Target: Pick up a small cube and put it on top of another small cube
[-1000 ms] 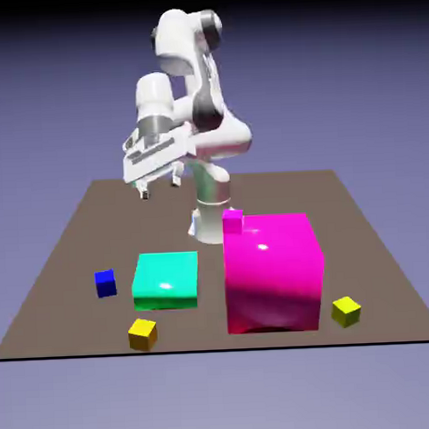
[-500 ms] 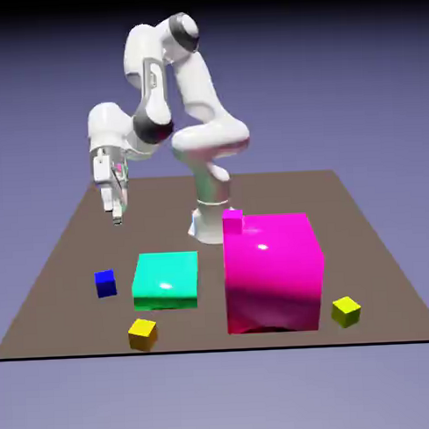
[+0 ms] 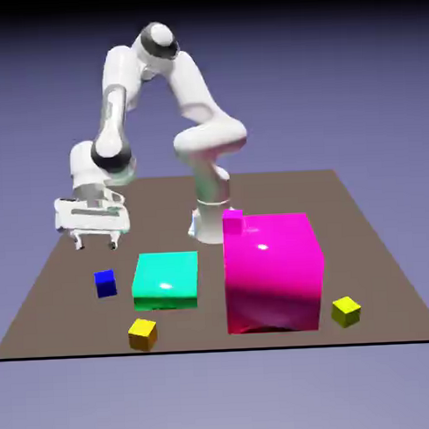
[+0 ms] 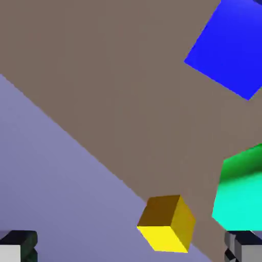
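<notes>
My hand (image 3: pixel 95 245) hangs spread and unloaded above the desk (image 3: pixel 279 193). Below it sits the tiny glossy dark-blue cube (image 3: pixel 105 283), bare desk between it and the side edge. The flat glossy teal block (image 3: pixel 166 280) stands near that cube, narrowing my room on one side.

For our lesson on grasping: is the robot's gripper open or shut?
Open: the gripper's fingertips stand wide apart, nothing between them.
</notes>
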Available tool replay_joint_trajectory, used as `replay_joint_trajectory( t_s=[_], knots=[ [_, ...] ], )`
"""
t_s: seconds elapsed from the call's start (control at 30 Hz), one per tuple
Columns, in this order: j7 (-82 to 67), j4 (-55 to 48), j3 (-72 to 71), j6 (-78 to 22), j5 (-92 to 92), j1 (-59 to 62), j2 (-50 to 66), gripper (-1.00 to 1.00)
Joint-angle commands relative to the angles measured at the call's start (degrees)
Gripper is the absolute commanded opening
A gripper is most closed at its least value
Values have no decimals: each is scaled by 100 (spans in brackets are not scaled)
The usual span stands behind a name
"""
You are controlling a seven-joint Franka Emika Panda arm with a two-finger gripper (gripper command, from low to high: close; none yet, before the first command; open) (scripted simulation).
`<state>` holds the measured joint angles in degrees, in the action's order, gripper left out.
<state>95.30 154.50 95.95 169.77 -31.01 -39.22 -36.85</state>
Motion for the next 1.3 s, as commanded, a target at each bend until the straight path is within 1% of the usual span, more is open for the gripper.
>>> replay_joint_trajectory(
  t_s=[0.0, 0.2, 0.23, 0.47, 0.5, 0.53, 0.73, 0.77, 1.27],
  knots=[
    [115, -14, 208, -9, -67, -84, -9, 0],
    [791, -97, 1436, -64, -464, -577, -63, 0],
    [791, -97, 1436, -64, -464, -577, -63, 0],
    [542, -563, 2471, 997, -310, -1899, -1290, 0],
    [542, -563, 2471, 997, -310, -1899, -1290, -100],
    [542, -563, 2471, 997, -310, -1899, -1290, -100],
    [776, -124, 1497, -2, -455, -654, -134, -100],
    [654, -198, 1353, -176, -438, -621, 68, -100],
    [-2616, -2600, -635, -2859, 185, -1660, 3182, -100]
  ],
)
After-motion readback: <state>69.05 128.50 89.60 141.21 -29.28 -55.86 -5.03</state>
